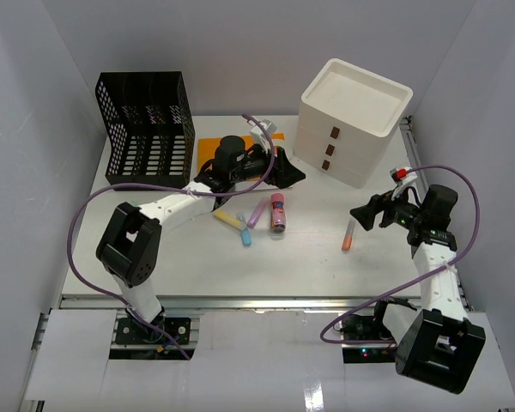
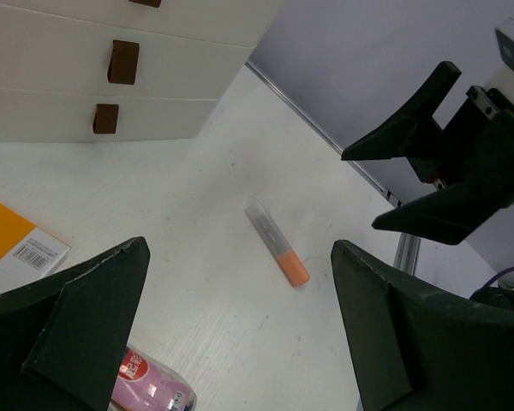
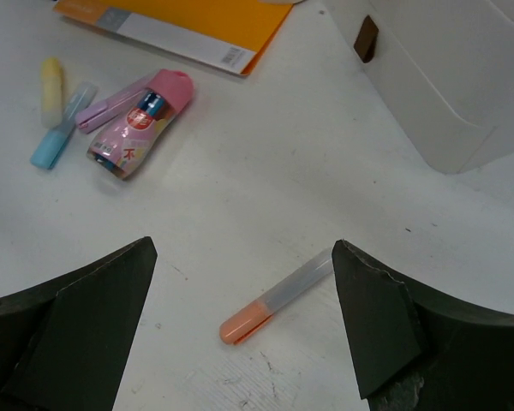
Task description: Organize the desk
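Observation:
The desk [image 1: 326, 266] is a wide white tabletop. On it lie an orange highlighter [image 1: 348, 233], a pink bottle [image 1: 277, 213], a purple pen [image 1: 257, 213], a yellow highlighter [image 1: 227, 220] and a blue highlighter [image 1: 245, 238]. My left gripper [image 1: 292, 172] hovers open just in front of the drawer box, above the pink bottle [image 2: 150, 385], holding nothing. My right gripper [image 1: 363, 215] is open and empty beside the orange highlighter [image 3: 278, 300], which lies on the desk below and between its fingers. The left wrist view shows the same highlighter [image 2: 277, 244] farther off.
A white three-drawer box [image 1: 354, 120] stands at the back right. A black mesh organizer [image 1: 146, 124] stands at the back left. An orange notebook [image 1: 210, 148] lies flat between them, partly under the left arm. A metal rail [image 1: 257, 302] runs along the front edge.

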